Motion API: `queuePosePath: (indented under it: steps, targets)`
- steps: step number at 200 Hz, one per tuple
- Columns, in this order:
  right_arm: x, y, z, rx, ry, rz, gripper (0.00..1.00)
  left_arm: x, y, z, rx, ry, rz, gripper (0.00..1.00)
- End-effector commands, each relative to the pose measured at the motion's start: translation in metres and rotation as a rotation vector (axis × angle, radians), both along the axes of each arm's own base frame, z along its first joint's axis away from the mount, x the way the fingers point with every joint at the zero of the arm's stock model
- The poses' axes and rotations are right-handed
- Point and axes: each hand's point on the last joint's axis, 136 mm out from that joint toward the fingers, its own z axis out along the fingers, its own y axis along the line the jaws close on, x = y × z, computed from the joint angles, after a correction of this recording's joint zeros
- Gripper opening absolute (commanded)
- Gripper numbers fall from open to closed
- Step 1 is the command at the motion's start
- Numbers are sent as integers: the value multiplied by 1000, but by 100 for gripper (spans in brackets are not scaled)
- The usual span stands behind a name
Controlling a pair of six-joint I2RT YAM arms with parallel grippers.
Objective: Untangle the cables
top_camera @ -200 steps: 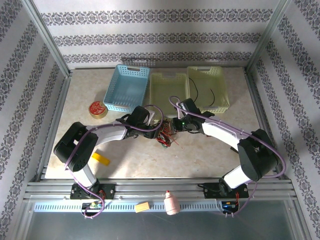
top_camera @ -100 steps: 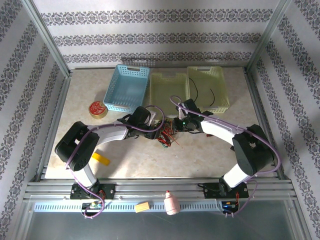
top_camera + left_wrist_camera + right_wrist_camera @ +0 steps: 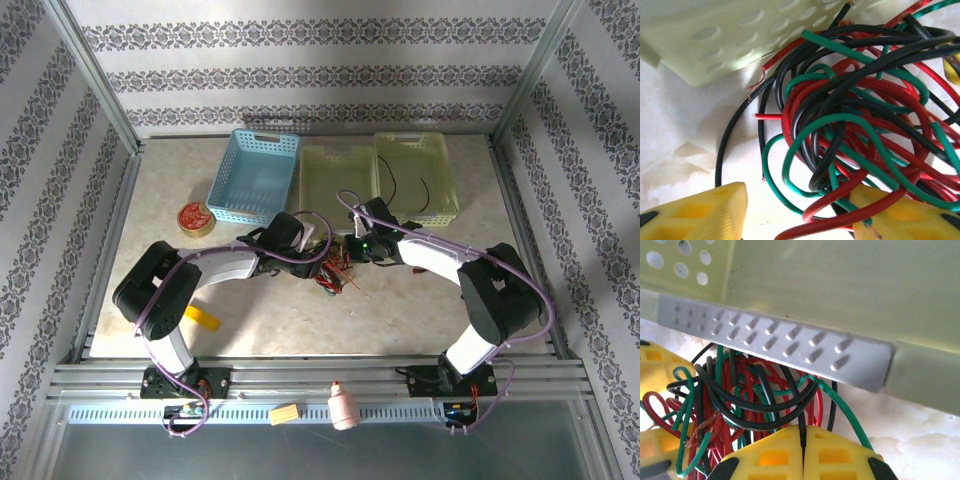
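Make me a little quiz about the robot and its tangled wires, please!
1. True or false: the fingers of the left gripper stand apart, with wires between them.
2. Which colour of wire does the right gripper pinch? A red, B black, C green.
3. What colour is the basket nearest the red tape roll?
Key: 1 true; 2 B, the black wire; 3 blue.
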Motion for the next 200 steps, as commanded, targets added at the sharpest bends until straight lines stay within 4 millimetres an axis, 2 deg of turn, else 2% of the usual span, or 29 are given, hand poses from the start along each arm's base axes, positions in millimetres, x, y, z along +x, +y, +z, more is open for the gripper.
queuePosePath:
  steps: [1,30,52,93,121,158,200]
  targets:
    - [7,9,13,35,-33,13,0,-3,-1,-9,49,20,-16,45]
    - [5,3,24,34,-71,-7,0,1,2,-17,75,26,5,20]
    - [6,-5,42,41,-139,-45,0,5,9,-21,113,29,43,0]
    - [10,-29,76,26,-277,-150,0,9,17,-20,143,12,89,0]
    - [13,-53,97,-17,-378,-248,0,9,22,-20,155,2,109,0]
    - [14,-103,132,-70,-537,-457,0,7,28,-23,177,3,118,0]
    - [1,-164,166,-99,-670,-687,0,3,32,-25,184,3,122,0]
